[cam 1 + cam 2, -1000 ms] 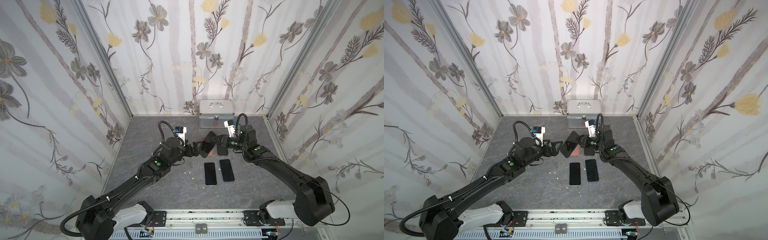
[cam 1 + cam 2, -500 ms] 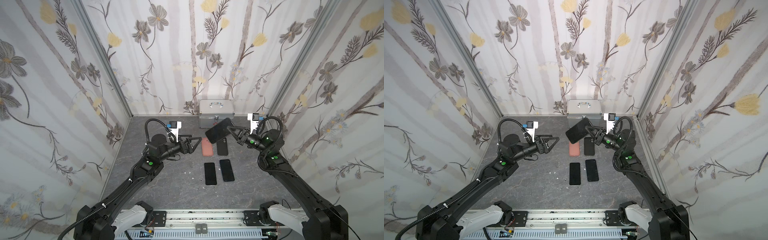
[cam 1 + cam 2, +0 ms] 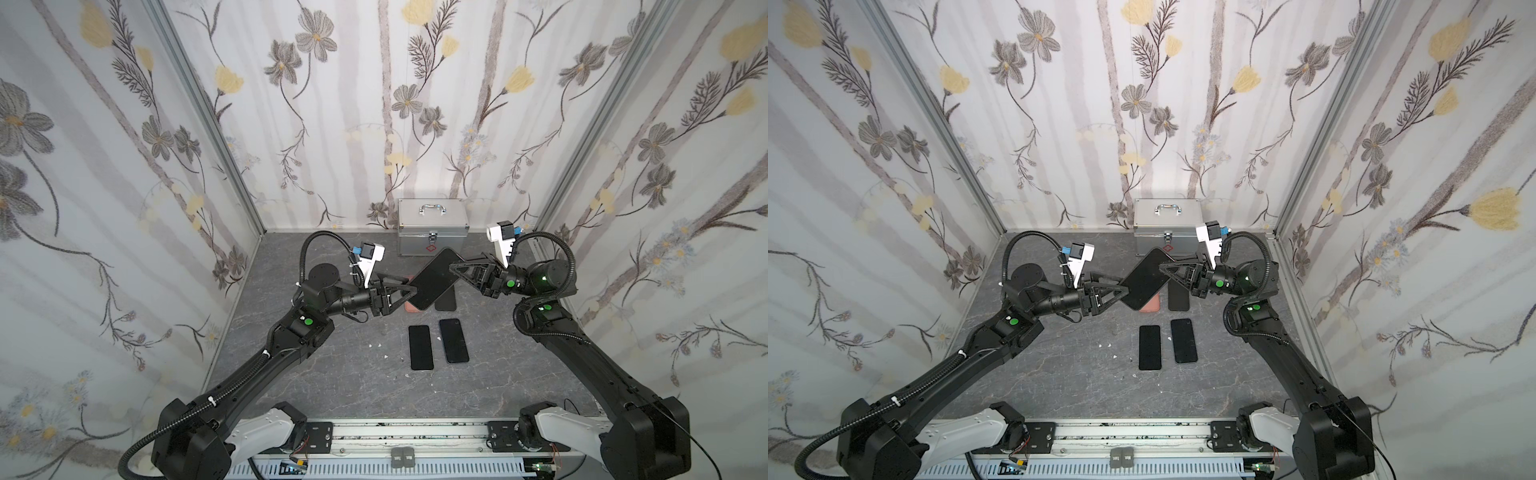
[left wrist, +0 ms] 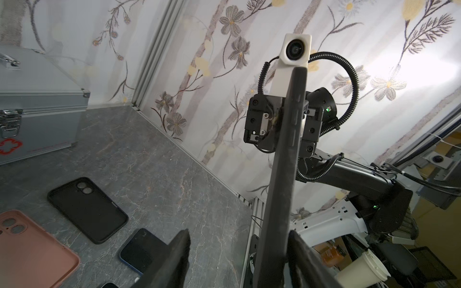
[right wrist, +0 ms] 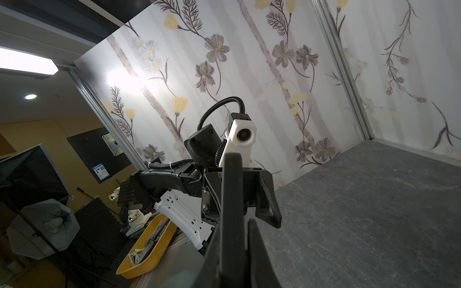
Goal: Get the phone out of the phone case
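Note:
The phone in its black phone case [image 3: 434, 277] [image 3: 1148, 278] hangs tilted in the air above the table's middle. My right gripper [image 3: 453, 266] [image 5: 235, 239] is shut on its upper right end. Seen edge-on, the cased phone [image 4: 287, 154] [image 5: 232, 187] shows its side buttons. My left gripper [image 3: 409, 291] [image 4: 239, 235] straddles the lower left end and is open. One of its fingers [image 4: 299, 246] lies against the case, while the other finger [image 4: 179, 249] stands well apart.
An empty pink case [image 3: 411, 305] [image 4: 30, 246] and an empty black case [image 3: 446, 301] [image 4: 87, 209] lie under the held phone. Two bare phones [image 3: 420, 347] [image 3: 454, 340] lie flat nearer the front. A metal box [image 3: 432, 228] stands at the back wall.
The right gripper lifted the cased phone off the table and holds it up. The left gripper drew back, then moved in around the phone's lower end, its jaws narrowing.

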